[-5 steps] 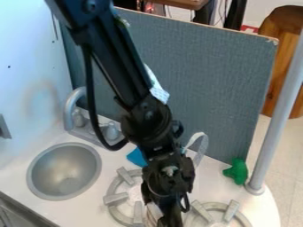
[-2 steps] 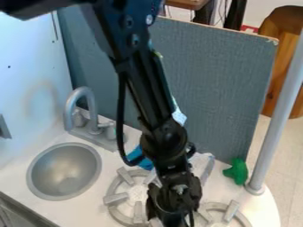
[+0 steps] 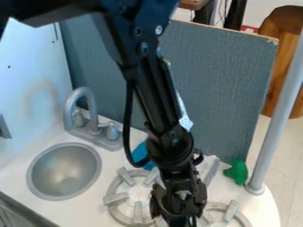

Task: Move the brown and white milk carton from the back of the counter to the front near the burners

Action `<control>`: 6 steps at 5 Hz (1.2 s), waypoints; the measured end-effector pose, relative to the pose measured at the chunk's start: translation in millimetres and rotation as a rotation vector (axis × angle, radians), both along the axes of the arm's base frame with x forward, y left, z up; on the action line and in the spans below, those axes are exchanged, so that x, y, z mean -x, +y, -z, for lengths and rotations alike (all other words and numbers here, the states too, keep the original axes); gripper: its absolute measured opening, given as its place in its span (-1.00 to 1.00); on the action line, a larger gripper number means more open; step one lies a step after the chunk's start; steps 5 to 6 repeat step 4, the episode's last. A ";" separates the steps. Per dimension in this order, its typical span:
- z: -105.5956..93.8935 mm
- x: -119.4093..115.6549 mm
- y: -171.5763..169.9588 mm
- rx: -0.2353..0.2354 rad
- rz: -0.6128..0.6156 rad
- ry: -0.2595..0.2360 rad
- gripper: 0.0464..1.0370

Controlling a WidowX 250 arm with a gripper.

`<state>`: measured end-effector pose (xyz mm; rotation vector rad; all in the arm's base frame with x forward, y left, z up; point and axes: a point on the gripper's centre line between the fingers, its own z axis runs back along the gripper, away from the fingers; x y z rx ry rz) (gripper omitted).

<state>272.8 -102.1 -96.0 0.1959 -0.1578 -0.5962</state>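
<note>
Two burners lie nearest the camera on the white countertop [image 3: 77,216]: the left burner [image 3: 116,199], a round grate with grey prongs, and the right burner [image 3: 231,210], partly cut off by the lower edge of the view. The black gripper [image 3: 176,216] hangs between them at the lower edge, over the countertop, and covers part of each. Whether it is released, clenched or grasping an item cannot be determined. To the left is the round metal sink [image 3: 64,171], recessed in the countertop. Just behind the left burner sits a blue object [image 3: 141,154], partly hidden by the arm [image 3: 157,95]. A translucent, whitish item [image 3: 211,170] lies right of the arm, behind the right burner. A green object [image 3: 237,172] rests farther right, near the base of the grey pole [image 3: 275,115]. Behind the sink stands the grey faucet [image 3: 89,98], a knob on either side of its spout. A blue-grey panel [image 3: 228,80] stands upright along the back; beyond it, at upper right, is a brown wooden stool [image 3: 288,31] on the floor.
</note>
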 end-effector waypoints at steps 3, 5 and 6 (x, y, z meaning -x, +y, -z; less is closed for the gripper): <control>-38.3 -20.0 -15.7 0.085 -0.001 -0.041 0.94; -82.9 -37.1 -13.1 0.169 -0.069 -0.105 0.94; -82.9 -37.1 -13.1 0.169 -0.069 -0.105 0.94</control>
